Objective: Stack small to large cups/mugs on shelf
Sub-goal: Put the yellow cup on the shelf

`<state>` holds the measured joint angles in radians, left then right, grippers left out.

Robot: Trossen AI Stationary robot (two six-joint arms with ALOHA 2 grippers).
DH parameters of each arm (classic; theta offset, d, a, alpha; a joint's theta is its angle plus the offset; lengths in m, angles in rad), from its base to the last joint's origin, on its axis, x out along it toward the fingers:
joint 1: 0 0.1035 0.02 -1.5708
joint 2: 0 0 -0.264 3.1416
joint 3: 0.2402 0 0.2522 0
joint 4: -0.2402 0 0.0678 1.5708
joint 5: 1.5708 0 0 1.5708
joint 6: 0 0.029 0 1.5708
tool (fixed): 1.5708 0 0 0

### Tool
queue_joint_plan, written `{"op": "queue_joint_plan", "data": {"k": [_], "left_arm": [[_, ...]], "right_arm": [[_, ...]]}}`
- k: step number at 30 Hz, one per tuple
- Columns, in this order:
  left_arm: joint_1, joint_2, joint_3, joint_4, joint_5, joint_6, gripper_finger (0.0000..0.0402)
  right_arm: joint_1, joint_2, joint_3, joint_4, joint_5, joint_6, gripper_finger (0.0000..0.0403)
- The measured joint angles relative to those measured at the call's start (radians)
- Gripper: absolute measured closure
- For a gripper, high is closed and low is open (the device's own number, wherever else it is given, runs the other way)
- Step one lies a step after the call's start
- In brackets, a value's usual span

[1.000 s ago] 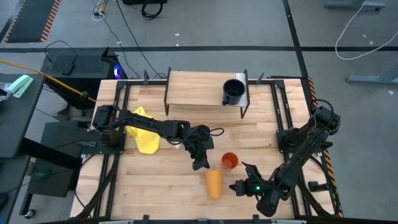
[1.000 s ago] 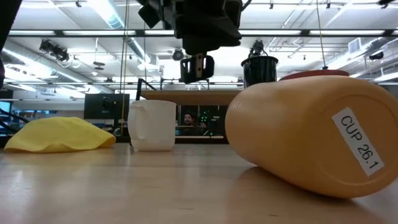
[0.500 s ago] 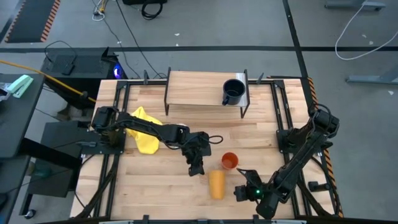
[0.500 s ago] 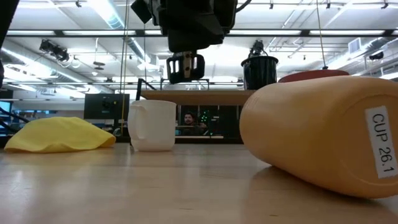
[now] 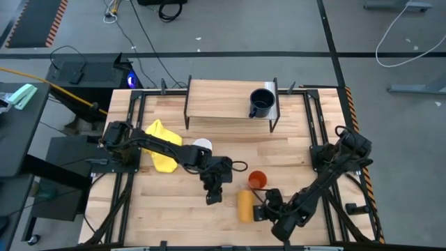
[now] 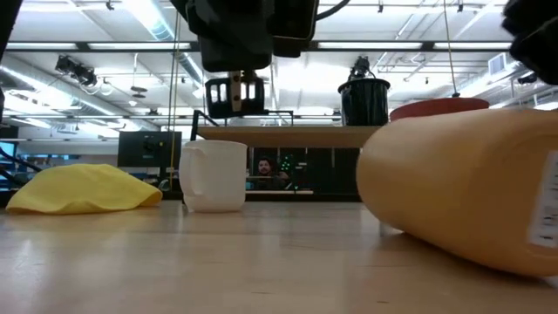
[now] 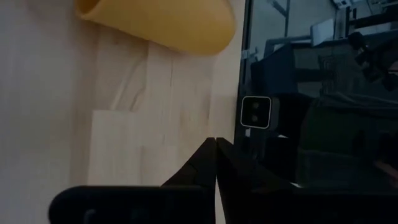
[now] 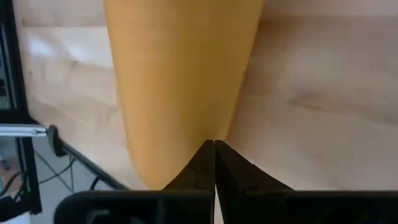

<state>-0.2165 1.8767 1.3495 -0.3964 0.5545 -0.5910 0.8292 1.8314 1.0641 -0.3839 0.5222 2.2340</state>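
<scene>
Yellow cup (image 5: 243,206) lies on its side near the bench's (image 5: 293,150) front edge, the red cup (image 5: 257,180) upright just beside it. Right hand (image 5: 259,211) is clenched, empty, fingertips right at the yellow cup's side. Left hand (image 5: 213,198) hovers nearby, also clenched on nothing. White mug (image 5: 202,146) stands by the cloth (image 5: 163,147); dark mug (image 5: 261,102) sits on the shelf (image 5: 219,99).

Left pincer (image 5: 212,197) closed, reaching low over mid-table, right pincer (image 5: 260,209) closed, arm stretched along the near edge
</scene>
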Motion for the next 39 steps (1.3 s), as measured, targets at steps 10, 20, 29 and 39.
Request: {"op": "queue_joint_plan", "data": {"k": [10, 20, 29, 39], "left_arm": [[-0.007, 0.000, 0.000, 0.001, -0.045, -0.007, 0.0379], [0.027, 0.000, 0.000, 0.004, -0.068, -0.003, 0.0389], [0.070, 0.000, 0.000, 0.018, -0.058, 0.021, 0.0375], [0.108, 0.000, -0.001, 0.040, 0.057, 0.019, 0.0391]], "right_arm": [[-0.046, 0.001, 0.000, -0.009, 0.000, -0.033, 0.0394], [-0.110, 0.001, 0.000, 0.059, 0.000, -0.135, 0.0394], [-0.131, 0.001, 0.000, 0.075, 0.000, -0.188, 0.0394], [-0.162, 0.001, 0.000, 0.122, -0.004, -0.263, 0.0394]]}}
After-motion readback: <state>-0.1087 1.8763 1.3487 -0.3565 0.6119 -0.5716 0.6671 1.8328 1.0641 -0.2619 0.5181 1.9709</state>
